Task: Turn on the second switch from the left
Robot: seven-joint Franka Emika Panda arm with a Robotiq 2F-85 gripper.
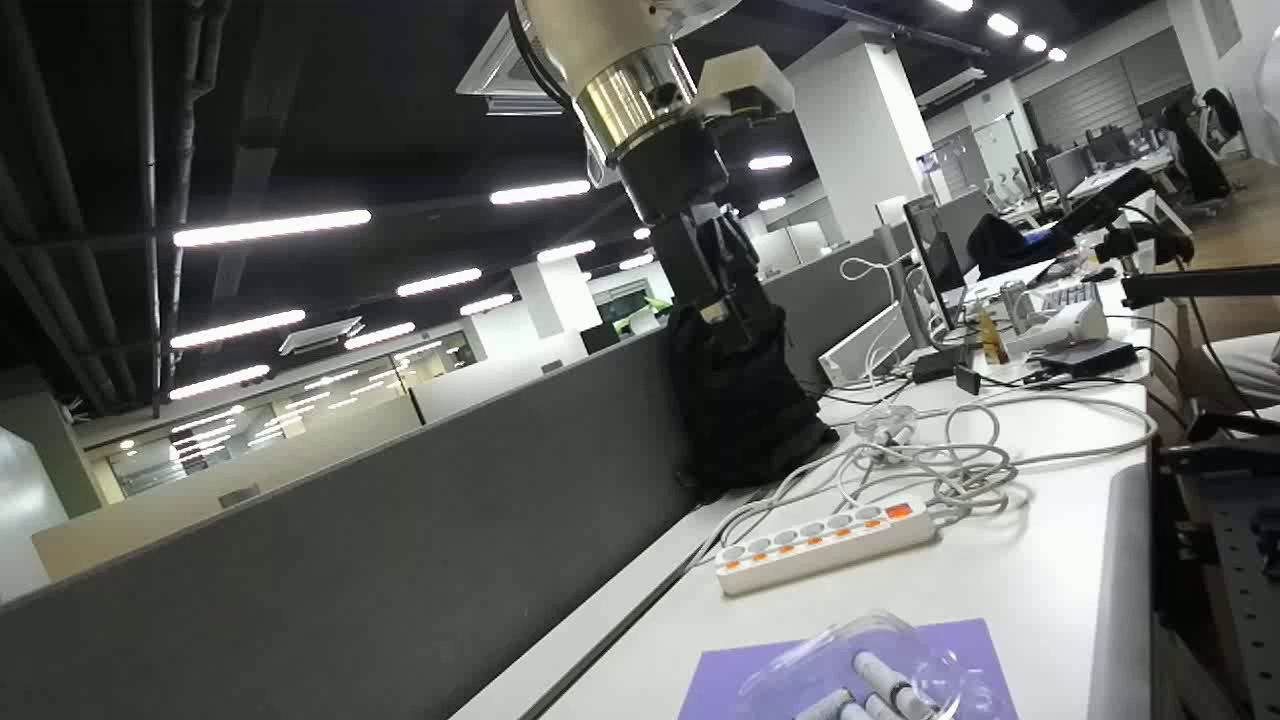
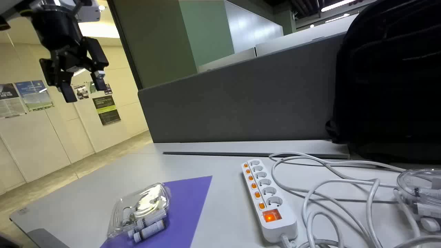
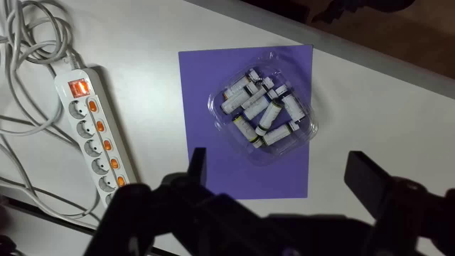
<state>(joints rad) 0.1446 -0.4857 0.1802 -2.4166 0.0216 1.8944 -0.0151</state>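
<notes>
In an exterior view, the strip [image 1: 828, 550] lies at five o'clock from the bag [image 1: 745, 420]. In an exterior view, empty fingers [image 2: 68, 92] gape wide at eleven o'clock from the tub [image 2: 146, 204]. In the wrist view, the strip's switches [image 3: 107, 145] sit at nine o'clock from the sheet [image 3: 273, 181].

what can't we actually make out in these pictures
Wrist view: end of the power strip away from its cable, partly hidden by the hand.
Wrist view: print on the vials, too small.
An exterior view: settings of the orange switches, too small.
Both exterior views: part of the purple sheet, cut off by the bottom edge.
</notes>
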